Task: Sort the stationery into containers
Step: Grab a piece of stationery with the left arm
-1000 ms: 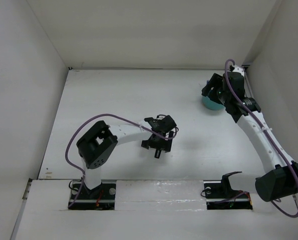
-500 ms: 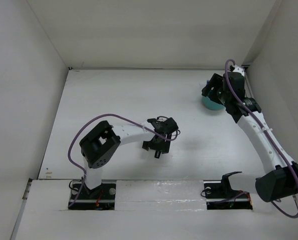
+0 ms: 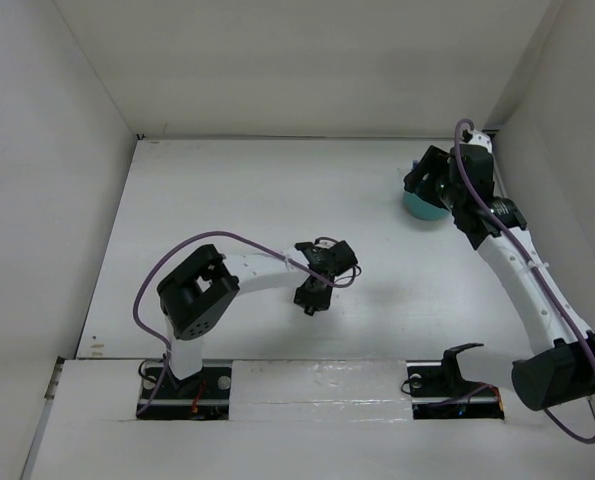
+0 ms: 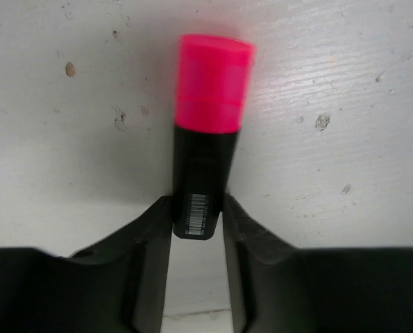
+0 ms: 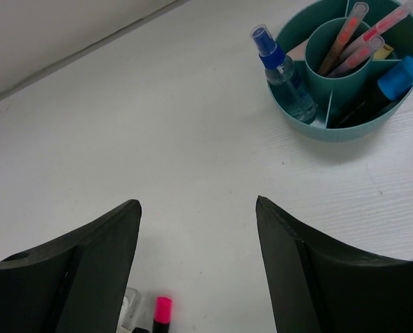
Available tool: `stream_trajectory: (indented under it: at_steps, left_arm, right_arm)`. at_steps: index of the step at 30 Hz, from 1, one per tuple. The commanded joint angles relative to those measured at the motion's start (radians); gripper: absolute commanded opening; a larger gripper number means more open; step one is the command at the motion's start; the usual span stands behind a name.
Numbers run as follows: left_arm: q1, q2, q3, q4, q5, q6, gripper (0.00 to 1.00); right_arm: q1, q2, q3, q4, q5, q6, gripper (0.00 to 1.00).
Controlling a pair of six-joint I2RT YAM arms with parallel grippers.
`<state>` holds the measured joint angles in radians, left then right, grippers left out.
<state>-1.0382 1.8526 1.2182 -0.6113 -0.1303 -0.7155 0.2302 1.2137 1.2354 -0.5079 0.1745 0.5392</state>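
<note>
Overhead view: the left claw point(image 3: 310, 300) is lowered to the white bench point(image 3: 227, 200) near its middle, and the right claw point(image 3: 427, 180) hangs over the teal cup point(image 3: 417, 207) at the far right. From here neither the claws' contents nor the cup's can be made out. Left wrist view: the left claw point(image 4: 198, 208) is clenched on a pink-capped highlighter point(image 4: 203, 173), one finger against each side of the black barrel near its rear end. The highlighter lies flat on the bench point(image 4: 331, 173) with its cap pointing away from the claw. Right wrist view: the right claw point(image 5: 197, 205) is released, its fingers wide apart with only the bench point(image 5: 123, 139) between them. The teal cup point(image 5: 345, 132) is seen divided: pink pens point(image 5: 345, 45) in the round centre well, a clear blue-capped tube point(image 5: 282, 76) in the left outer section and a blue-capped highlighter point(image 5: 380, 90) in the right one. The pink-capped highlighter point(image 5: 162, 312) shows at the bottom edge, well apart from the cup.
</note>
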Motion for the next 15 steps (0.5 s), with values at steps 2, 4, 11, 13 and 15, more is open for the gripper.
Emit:
stream_trajectory:
  at_steps: [2,4,11,13,15]
  left_arm:
    - [-0.003,0.016,-0.052,-0.034,0.043,0.001,0.15]
    - [-0.003,0.025,-0.062,-0.009,0.052,0.010,0.01]
    - [-0.003,-0.030,-0.085,0.084,0.043,0.067,0.00]
    - [-0.003,-0.068,-0.085,0.093,-0.002,0.079,0.00]
    - [-0.003,-0.098,-0.051,0.102,-0.029,0.093,0.00]
  right_arm:
    - [-0.002,-0.039,0.021,0.037,-0.007,0.004,0.73]
    - [-0.002,-0.048,0.021,0.037,-0.017,0.004,0.73]
    - [-0.011,-0.057,0.021,0.046,-0.085,0.004,0.73]
    - [-0.011,-0.046,0.021,0.058,-0.153,-0.008,0.73]
    - [-0.011,-0.013,0.030,0.058,-0.199,-0.027,0.73]
